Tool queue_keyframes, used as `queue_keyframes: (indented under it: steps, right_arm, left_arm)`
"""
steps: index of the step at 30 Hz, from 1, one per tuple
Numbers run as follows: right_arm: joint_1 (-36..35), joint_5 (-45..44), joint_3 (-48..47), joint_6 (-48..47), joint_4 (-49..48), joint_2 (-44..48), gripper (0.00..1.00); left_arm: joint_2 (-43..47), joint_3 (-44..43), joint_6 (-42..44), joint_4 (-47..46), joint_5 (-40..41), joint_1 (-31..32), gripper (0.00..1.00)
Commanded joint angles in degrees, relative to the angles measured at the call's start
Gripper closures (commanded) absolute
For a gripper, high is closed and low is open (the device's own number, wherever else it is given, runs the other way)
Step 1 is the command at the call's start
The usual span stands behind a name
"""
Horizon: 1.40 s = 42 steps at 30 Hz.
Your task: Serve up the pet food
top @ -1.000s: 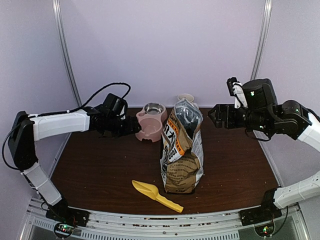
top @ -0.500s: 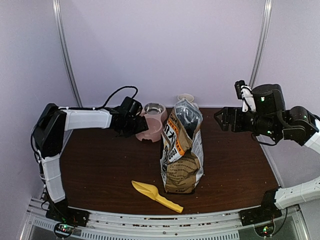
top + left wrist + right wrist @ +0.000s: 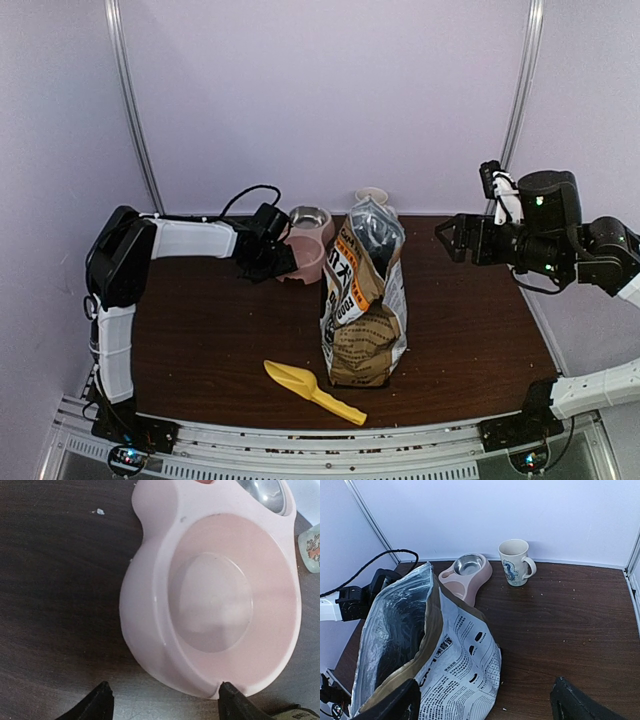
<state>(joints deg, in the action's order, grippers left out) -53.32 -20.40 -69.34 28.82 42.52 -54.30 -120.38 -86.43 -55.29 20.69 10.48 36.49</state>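
No pet food shows; the inside of the open tan-and-white bag (image 3: 362,300) is dark, also in the right wrist view (image 3: 445,650). A pink two-bowl feeder (image 3: 305,252) stands at the back left of the bag, its near bowl empty (image 3: 215,595) and its far bowl steel (image 3: 468,564). A yellow scoop (image 3: 312,390) lies empty on the table in front of the bag. My left gripper (image 3: 275,262) is open at the feeder's rim (image 3: 165,700), one fingertip (image 3: 232,702) at the rim's edge. My right gripper (image 3: 445,232) is open and empty, raised to the right of the bag (image 3: 487,700).
A cream printed mug (image 3: 371,195) stands at the back behind the bag (image 3: 516,561). The brown table (image 3: 200,340) has scattered crumbs. Purple walls with metal poles close in the back and sides.
My left arm has reached further right and forward, bringing its gripper up to the pink feeder. My right arm has drawn back to the right, away from the bag.
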Motion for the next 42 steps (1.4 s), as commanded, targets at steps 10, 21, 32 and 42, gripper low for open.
queue_keyframes:
  steps: [10, 21, 32, 42]
  right_arm:
    - [0.21, -0.26, 1.27, 0.93, -0.25, 1.04, 0.09]
    - [0.23, -0.69, 1.53, 1.22, 0.00, 1.41, 0.09]
    - [0.23, -0.34, 0.27, 0.98, 0.30, 0.01, 0.08]
    - [0.23, -0.88, -0.17, 1.09, 1.24, 0.17, 0.08]
  left_arm:
    - [1.08, 2.54, 2.81, -1.25, 1.20, -1.60, 0.28]
    - [4.11, 3.73, 3.34, -2.66, 4.16, -1.64, 0.34]
    - [-0.98, -3.09, 5.58, -0.09, 3.13, -1.74, 0.21]
    - [-2.14, -2.00, 4.43, 1.95, 4.93, -2.32, 0.33]
